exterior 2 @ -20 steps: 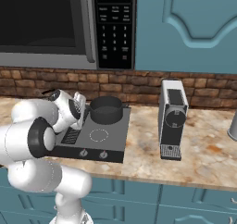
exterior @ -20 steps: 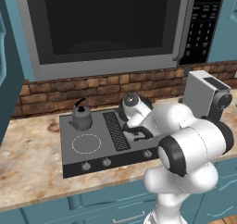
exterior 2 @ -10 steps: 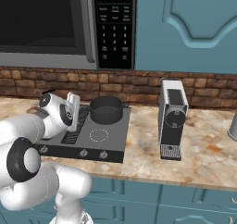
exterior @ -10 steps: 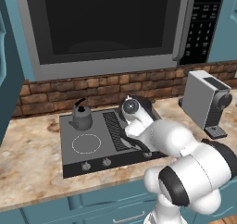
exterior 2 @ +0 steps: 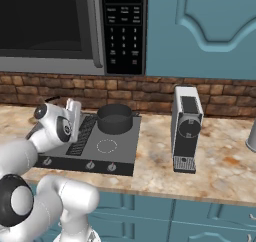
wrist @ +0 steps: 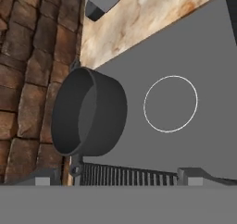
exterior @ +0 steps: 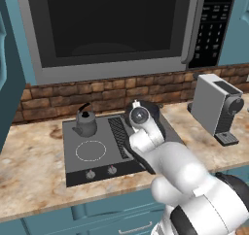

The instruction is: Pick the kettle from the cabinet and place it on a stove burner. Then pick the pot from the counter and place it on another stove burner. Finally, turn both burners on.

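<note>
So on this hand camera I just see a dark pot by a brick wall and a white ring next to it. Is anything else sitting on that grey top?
Observer: Yes, a kettle stands at the back left of the cooktop, across the ribbed strip from the pot.
Visitor: And what is above it all?
Observer: A microwave hangs over the cooktop.
Visitor: Anything off to the side?
Observer: A coffee machine stands on the counter, to the right of the cooktop.
</note>
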